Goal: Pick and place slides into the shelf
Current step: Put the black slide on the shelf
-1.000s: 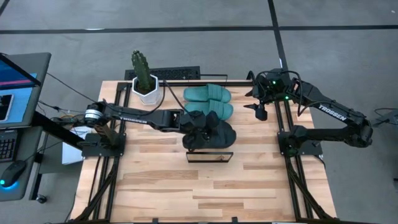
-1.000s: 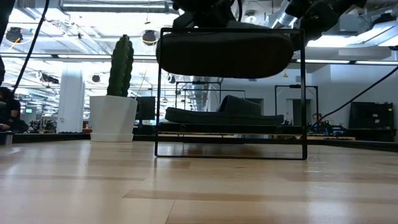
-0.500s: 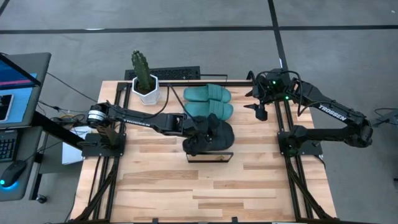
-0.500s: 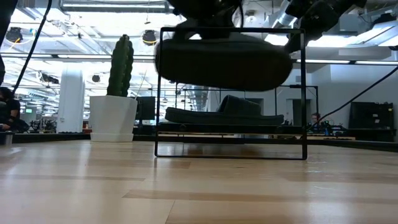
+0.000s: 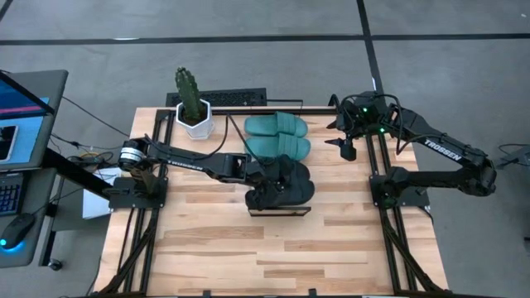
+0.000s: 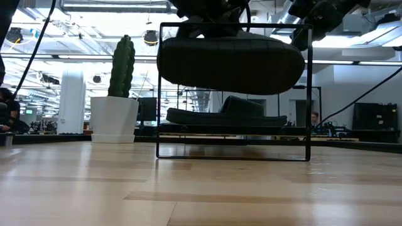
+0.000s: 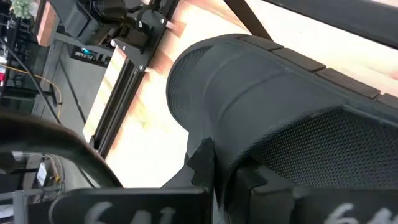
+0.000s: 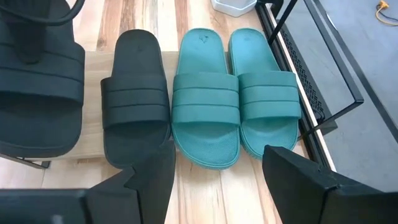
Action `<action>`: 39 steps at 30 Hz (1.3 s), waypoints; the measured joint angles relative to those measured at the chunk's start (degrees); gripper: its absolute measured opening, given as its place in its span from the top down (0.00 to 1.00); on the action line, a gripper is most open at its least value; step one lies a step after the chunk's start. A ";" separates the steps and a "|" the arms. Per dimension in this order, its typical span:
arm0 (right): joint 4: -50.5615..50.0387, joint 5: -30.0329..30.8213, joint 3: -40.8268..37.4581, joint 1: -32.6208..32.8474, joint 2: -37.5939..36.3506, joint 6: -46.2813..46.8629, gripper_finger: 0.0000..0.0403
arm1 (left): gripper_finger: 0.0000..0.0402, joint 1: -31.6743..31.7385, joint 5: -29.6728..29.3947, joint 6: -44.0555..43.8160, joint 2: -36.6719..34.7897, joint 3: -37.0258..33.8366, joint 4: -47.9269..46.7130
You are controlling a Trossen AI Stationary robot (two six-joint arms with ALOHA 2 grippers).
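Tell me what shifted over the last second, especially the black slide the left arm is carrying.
The left gripper, shut on the held black slide, carried it slightly lower and toward the bench's near edge, over the shelf end; it hangs above the plank, not released. The other black slide, both teal slides, the cactus and the open right gripper stayed put.

Shelf (image 5: pixel 280 209) packed near the bench's (image 5: pixel 273 257) far edge: two teal slides (image 8: pixel 236 106), one black slide (image 8: pixel 135 106). Last slot, at the shelf's near end, blocked by left gripper (image 5: pixel 263 175) with held black slide (image 6: pixel 231 61). Cactus pot (image 5: pixel 196 117) at far left. Open bench on the near half.
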 joint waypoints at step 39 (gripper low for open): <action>-0.02 0.02 0.00 0.00 0.00 0.02 0.44 | 0.70 -0.07 2.12 2.05 0.00 -0.01 1.19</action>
